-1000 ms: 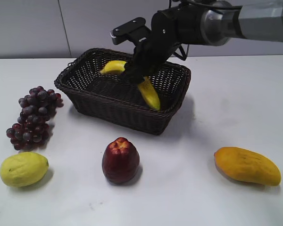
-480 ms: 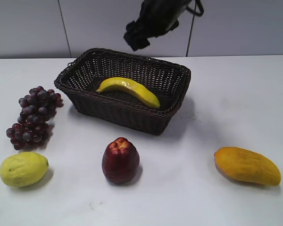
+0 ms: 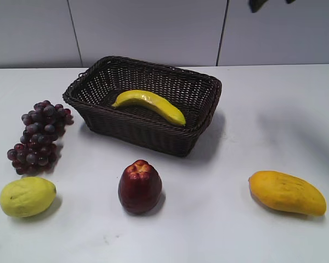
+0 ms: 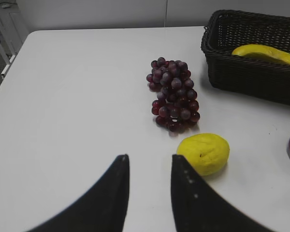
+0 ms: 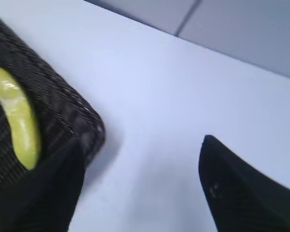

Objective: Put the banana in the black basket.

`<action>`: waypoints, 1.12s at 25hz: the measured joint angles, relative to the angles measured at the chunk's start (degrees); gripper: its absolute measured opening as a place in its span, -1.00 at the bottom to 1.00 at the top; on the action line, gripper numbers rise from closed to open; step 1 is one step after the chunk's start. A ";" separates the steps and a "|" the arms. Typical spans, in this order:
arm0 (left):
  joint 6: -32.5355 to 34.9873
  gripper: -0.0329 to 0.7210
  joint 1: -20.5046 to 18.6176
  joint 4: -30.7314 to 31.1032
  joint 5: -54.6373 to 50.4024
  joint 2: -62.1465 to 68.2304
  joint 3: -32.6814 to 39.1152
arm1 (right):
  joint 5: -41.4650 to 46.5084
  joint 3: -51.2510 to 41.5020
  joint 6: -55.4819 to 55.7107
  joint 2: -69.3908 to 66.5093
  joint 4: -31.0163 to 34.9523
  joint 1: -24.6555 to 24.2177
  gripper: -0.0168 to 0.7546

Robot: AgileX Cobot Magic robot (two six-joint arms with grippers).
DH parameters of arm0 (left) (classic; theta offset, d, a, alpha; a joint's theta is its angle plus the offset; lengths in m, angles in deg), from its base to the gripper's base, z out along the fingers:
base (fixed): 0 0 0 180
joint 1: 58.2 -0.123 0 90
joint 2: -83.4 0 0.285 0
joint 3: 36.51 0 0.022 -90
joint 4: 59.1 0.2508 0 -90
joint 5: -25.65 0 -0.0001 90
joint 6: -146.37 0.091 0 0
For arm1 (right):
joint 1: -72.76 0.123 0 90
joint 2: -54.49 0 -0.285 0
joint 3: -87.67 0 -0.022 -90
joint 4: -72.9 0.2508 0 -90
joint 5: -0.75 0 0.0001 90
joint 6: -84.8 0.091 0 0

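The banana [image 3: 151,105] lies free inside the black basket [image 3: 137,129] at the back centre of the table. It also shows in the left wrist view [image 4: 266,52] and in the right wrist view [image 5: 20,121], inside the basket [image 4: 251,77] [image 5: 63,106]. My right gripper [image 5: 142,145] is open and empty, high above the table to the right of the basket; only a dark tip of it [image 3: 257,4] shows at the top edge of the exterior view. My left gripper [image 4: 150,162] is open and empty over bare table near the lemon.
Purple grapes [image 3: 39,136] [image 4: 174,94] lie left of the basket. A yellow lemon [image 3: 27,196] [image 4: 204,153] lies at the front left, a red apple [image 3: 140,186] at the front centre, an orange mango [image 3: 287,192] at the front right.
My right gripper let go of the banana in the basket, then rose and drew back to the upper right, almost out of the exterior view. The banana has settled flat.
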 joint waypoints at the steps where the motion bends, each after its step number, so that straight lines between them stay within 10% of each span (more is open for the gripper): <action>1: 0.00 -0.33 0.00 0.00 0.00 0.00 0.00 | 1.92 -0.05 1.33 0.80 -0.15 -1.85 0.57; 7: 0.00 -0.33 0.00 0.00 0.00 0.00 0.00 | 7.23 -4.89 3.97 6.75 -0.78 -8.49 0.57; 28: 0.00 -0.33 0.00 0.00 0.00 0.00 0.00 | 6.74 -53.97 5.05 52.54 0.66 -8.69 0.57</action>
